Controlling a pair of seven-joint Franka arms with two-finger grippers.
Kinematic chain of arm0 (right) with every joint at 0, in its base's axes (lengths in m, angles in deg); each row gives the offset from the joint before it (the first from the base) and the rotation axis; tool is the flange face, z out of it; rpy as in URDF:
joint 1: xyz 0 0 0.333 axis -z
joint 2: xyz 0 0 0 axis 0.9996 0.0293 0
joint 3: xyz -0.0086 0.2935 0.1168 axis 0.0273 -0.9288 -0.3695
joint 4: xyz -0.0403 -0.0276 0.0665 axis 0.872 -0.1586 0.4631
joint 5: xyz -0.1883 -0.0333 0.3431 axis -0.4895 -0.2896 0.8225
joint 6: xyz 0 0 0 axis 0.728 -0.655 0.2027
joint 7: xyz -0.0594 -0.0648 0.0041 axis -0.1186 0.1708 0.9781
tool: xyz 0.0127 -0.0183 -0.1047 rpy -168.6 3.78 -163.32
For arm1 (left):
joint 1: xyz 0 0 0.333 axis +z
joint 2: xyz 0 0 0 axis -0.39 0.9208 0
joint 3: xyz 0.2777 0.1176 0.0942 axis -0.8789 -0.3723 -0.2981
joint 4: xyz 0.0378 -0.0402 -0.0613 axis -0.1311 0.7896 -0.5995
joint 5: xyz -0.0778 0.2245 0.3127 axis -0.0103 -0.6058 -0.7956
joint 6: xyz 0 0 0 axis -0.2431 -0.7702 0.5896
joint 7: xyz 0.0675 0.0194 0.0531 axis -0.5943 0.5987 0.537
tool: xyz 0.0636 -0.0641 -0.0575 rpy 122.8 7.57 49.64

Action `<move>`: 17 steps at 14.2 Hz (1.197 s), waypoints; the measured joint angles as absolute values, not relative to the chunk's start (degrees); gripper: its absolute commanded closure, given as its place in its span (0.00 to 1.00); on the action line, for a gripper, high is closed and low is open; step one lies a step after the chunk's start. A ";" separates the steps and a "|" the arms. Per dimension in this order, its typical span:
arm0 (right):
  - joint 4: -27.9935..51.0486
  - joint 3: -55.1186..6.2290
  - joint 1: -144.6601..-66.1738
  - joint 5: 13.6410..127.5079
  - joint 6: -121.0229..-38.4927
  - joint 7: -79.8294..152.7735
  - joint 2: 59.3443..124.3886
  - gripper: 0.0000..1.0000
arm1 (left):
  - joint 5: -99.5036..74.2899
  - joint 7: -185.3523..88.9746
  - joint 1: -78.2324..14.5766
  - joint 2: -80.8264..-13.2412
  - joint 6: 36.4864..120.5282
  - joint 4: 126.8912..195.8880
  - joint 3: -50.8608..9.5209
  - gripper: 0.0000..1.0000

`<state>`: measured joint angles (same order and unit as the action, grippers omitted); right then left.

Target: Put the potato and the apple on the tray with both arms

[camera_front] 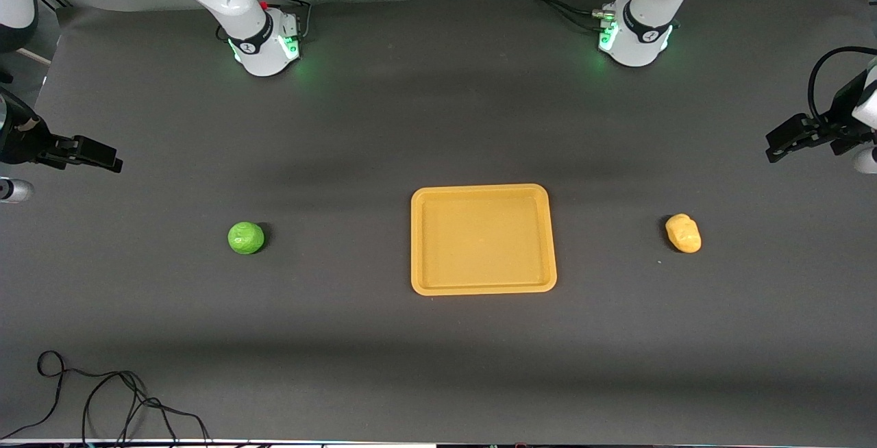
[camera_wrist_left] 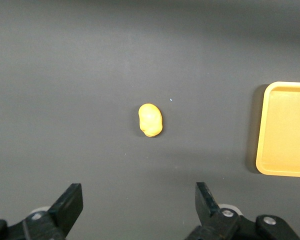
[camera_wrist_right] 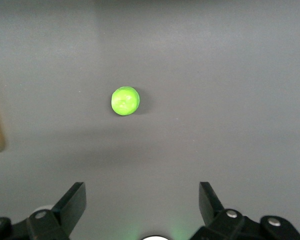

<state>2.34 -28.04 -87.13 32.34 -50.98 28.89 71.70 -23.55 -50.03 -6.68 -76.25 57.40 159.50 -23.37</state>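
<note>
Front view: the tray (camera_front: 483, 240) lies mid-tabletop (camera_front: 438, 338), with the apple (camera_front: 246, 238) toward the right arm's end and the potato (camera_front: 684, 233) toward the left arm's end, both well apart from it. The right tool (camera_front: 103, 157) and left tool (camera_front: 781, 143) hang over the tabletop's ends.

Left wrist view: the left tool (camera_wrist_left: 139, 205) is spread wide, empty, above the potato (camera_wrist_left: 150, 120).

Right wrist view: the right tool (camera_wrist_right: 142, 205) is wide, empty, above the apple (camera_wrist_right: 125, 101).

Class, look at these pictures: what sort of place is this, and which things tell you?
Probably a robotics lab: two white arms bolted to a dark-covered table, loose cables, and toy props, an apple, potato and tray.
</note>
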 measured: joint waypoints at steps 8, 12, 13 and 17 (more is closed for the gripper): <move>2.33 -28.08 -87.13 32.65 -50.98 28.92 71.70 0.00 | -23.55 -50.03 -6.68 -76.25 56.95 159.50 -23.40 0.00; 2.32 -28.08 -87.13 32.67 -50.99 28.93 71.71 0.00 | -23.55 -50.03 -6.68 -76.25 56.64 159.50 -23.41 0.00; 2.31 -28.08 -87.13 32.67 -50.99 28.94 71.71 0.00 | -23.55 -50.03 -6.68 -76.25 56.63 159.50 -23.41 0.00; 2.30 -28.09 -87.13 32.67 -51.00 28.95 71.71 0.00 | -23.55 -50.03 -6.68 -76.25 56.68 159.50 -23.42 0.00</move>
